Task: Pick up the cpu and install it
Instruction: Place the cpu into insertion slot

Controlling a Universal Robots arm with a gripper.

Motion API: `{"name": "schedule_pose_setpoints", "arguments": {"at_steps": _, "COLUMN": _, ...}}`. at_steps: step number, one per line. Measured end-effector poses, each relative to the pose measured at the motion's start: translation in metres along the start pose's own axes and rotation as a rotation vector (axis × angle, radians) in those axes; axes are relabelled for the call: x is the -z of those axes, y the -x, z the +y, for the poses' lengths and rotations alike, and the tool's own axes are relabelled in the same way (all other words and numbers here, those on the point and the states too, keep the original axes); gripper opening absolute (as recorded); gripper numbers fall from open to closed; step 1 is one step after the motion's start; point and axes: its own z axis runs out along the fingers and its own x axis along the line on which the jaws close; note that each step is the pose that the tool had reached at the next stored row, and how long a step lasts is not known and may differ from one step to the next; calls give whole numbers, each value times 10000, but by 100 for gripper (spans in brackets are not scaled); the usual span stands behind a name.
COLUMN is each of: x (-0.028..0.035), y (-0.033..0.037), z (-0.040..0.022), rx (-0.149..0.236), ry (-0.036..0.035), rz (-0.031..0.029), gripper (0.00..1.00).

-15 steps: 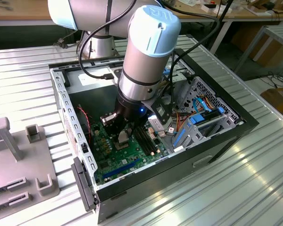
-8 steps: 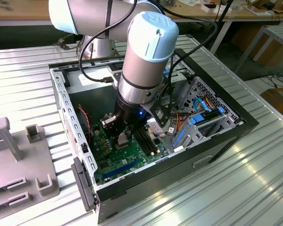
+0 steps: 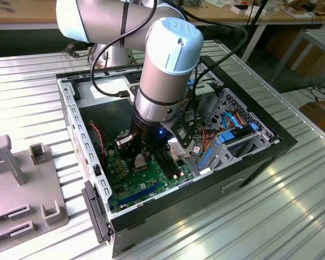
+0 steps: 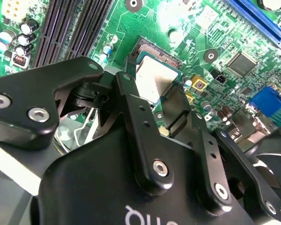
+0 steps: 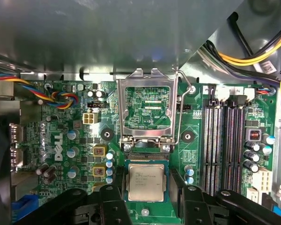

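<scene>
Where the arm (image 3: 168, 70) reaches down into the open computer case (image 3: 244, 173) in the middle of the exterior view, the pincer (image 3: 139, 157) is clenched on the cpu (image 5: 146, 183). Its black fingers (image 5: 113, 206) sit against two opposite edges of the chip in both wrist views. The silver-grey chip sits directly over the socket (image 4: 152, 48), and a strip of contacts shows past one edge in the second wrist view. Just beyond the socket, the metal load plate (image 5: 147, 105) stands swung open, with its wire lever (image 5: 180, 112) raised beside it. Four dark memory slots (image 5: 225, 140) run along one side of the socket on the green motherboard (image 5: 61, 140), with a cluster of capacitors (image 5: 249, 154) past them. A bundle of coloured wires (image 5: 61, 96) crosses the board on the other side, and yellow cables (image 5: 253, 56) hang near the case wall. In the exterior view the arm's wrist hides much of the board, and a drive cage (image 3: 233, 141) with blue parts crowds the case toward the exterior view's right. The case rests on a ribbed metal surface (image 3: 271, 216), and a grey fixture (image 3: 11, 200) lies at the exterior view's lower left.
</scene>
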Motion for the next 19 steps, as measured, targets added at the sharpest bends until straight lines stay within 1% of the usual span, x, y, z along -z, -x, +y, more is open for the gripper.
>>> {"name": "schedule_pose_setpoints", "arguments": {"at_steps": 5, "x": -15, "y": -2, "z": -1, "rx": -1, "ry": 2, "rz": 5, "gripper": 47}}
{"name": "schedule_pose_setpoints", "arguments": {"at_steps": 10, "x": -22, "y": -1, "z": -21, "rx": 2, "ry": 6, "rz": 6, "gripper": 47}}
{"name": "schedule_pose_setpoints", "arguments": {"at_steps": 19, "x": -54, "y": 0, "z": -22, "rx": -8, "ry": 7, "rz": 5, "gripper": 47}}
